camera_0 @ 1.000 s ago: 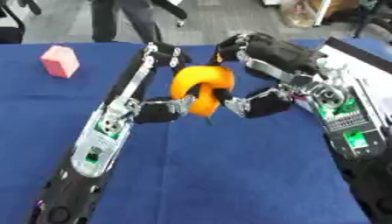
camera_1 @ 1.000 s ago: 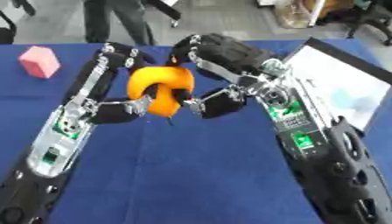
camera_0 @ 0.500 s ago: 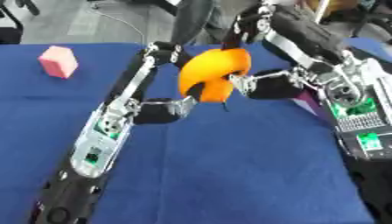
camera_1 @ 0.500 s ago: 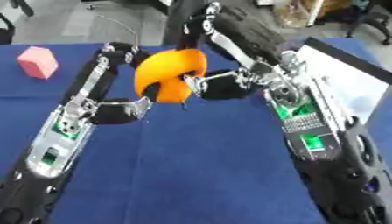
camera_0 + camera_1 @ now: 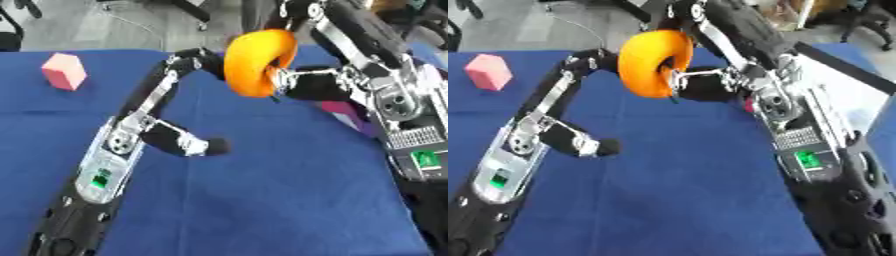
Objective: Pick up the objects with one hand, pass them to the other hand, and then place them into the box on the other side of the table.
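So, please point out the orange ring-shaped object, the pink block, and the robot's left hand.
Orange ring-shaped object (image 5: 651, 62), right eye view, on its rounded outer side.
Pink block (image 5: 65, 70), left eye view, on its front face.
Left hand (image 5: 166, 137), left eye view, on its thumb.

no readable text, labels, brands or numbers anywhere, green patches on both forearms too blurred to make out any marking

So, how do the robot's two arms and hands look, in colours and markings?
Both arms are mostly black with silver-grey metal links. The left hand has black fingers with pale grey segments, and its forearm carries a round silver joint and a small green lit panel. The right hand is black too; its forearm shows a round silver joint, a grey grille-like patch and a green square marking.
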{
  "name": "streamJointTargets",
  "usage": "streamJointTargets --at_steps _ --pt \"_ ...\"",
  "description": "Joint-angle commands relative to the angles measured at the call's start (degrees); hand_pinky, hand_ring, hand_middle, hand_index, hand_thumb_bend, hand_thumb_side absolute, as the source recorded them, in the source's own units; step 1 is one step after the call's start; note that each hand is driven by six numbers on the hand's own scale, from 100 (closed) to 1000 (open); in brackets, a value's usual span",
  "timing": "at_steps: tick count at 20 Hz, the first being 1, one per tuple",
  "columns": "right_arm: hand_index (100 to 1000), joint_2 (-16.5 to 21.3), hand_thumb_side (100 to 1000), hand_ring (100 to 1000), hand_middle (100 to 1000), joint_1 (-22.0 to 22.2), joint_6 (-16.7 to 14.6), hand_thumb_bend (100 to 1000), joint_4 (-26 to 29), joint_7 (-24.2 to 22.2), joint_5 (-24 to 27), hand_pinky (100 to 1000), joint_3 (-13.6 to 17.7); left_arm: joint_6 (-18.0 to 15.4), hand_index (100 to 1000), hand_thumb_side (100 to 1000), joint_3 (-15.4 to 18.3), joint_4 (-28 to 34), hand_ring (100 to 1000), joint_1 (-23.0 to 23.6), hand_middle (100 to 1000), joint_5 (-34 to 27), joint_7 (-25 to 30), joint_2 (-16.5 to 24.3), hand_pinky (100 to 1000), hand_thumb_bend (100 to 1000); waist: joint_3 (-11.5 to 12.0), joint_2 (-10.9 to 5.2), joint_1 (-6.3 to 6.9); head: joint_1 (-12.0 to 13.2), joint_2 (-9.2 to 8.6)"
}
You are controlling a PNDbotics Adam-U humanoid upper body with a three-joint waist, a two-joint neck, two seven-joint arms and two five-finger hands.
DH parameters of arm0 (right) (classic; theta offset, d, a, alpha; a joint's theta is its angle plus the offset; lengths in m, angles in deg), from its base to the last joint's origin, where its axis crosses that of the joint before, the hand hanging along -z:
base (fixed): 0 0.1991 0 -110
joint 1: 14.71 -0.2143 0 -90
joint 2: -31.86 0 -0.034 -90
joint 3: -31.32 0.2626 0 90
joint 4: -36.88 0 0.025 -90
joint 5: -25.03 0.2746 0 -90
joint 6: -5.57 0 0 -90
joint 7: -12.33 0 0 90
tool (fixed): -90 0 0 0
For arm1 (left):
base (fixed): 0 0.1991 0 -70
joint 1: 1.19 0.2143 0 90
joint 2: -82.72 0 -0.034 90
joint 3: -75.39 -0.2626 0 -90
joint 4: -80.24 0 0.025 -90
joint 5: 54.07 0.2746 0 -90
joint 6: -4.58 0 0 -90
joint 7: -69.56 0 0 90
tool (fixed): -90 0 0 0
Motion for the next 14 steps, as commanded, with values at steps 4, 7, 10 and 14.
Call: streamJointTargets --at_steps 4,7,10,14 --pt "295 1.12 100 655 455 -0.62 -0.11 100 1.87 2.10 0.50 584 1.12 1.66 843 677 3.14 -1.59 706 -1.11 741 3.40 -2.55 -0.56 827 1000 -0.30 0.31 -0.51 -0.53 -0.14" --pt "299 2.26 100 653 456 -1.09 0.76 100 2.31 3.85 1.45 581 3.61 3.83 825 622 5.46 -4.13 686 -0.26 721 4.97 -4.91 -0.71 820 883 -0.63 0.18 -0.52 -0.54 -0.14" --pt "304 5.04 100 654 458 -1.53 2.49 100 2.37 6.06 2.84 584 7.15 6.08 817 628 7.48 -6.94 666 1.33 701 6.38 -7.12 0.07 815 830 -0.94 0.02 -0.32 -0.79 -0.14" --pt "311 11.09 100 657 457 -0.68 6.98 100 2.37 12.34 6.04 577 13.44 8.06 806 625 10.00 -6.78 658 4.17 692 5.88 -10.26 1.71 812 809 -0.65 0.06 0.10 -2.13 -0.14"
